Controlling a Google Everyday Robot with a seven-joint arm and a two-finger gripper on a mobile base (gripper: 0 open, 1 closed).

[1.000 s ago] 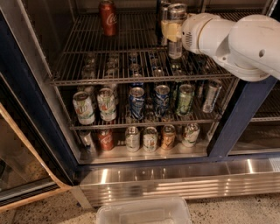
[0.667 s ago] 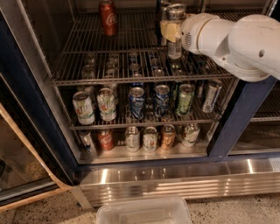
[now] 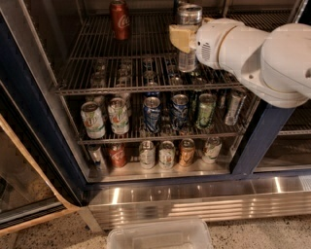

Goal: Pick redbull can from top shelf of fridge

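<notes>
Redbull can (image 3: 187,61) upright, hand (image 3: 186,38) clasping its middle

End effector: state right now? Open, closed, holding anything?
End effector: around the redbull can standing on the top shelf; closed on it.

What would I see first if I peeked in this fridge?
The big white robot arm at upper right, its gripper at the tall silver can on the top shelf. Then the lone red cola can at the back left, and rows of cans crowding the racks below.
</notes>
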